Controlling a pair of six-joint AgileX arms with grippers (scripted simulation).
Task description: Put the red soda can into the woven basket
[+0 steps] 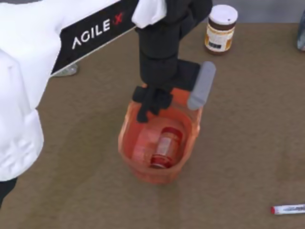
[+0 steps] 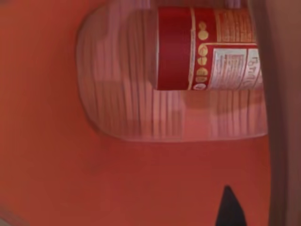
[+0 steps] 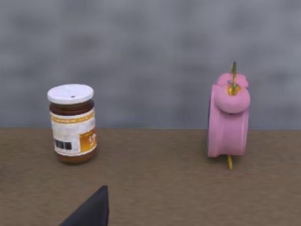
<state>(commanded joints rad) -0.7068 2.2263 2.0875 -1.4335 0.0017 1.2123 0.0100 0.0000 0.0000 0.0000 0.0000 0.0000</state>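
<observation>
- Inside the woven basket (image 1: 127, 125), mid-desk: the red soda can (image 1: 167, 146) lies on its side, released.
- Left gripper (image 1: 151, 106) hovers above the far rim, fingers apart, empty.
- Can judged light, rigid, smooth and prone to rolling; grip across the label body.
- Right gripper: fingers not discernible.

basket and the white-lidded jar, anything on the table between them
In the top view, only bare brown table lies between the woven basket and the white-lidded jar, though the left arm's grey handle-like part overhangs that stretch.

Soda can (image 1: 166, 145) lying on side in woven basket (image 1: 131, 119) at surface (image 1: 248, 124) centre. Left pincer (image 1: 148, 106) above basket's far rim. Jar (image 1: 220, 28) behind basket, rightward. Marker (image 1: 288, 209) at near right.
</observation>
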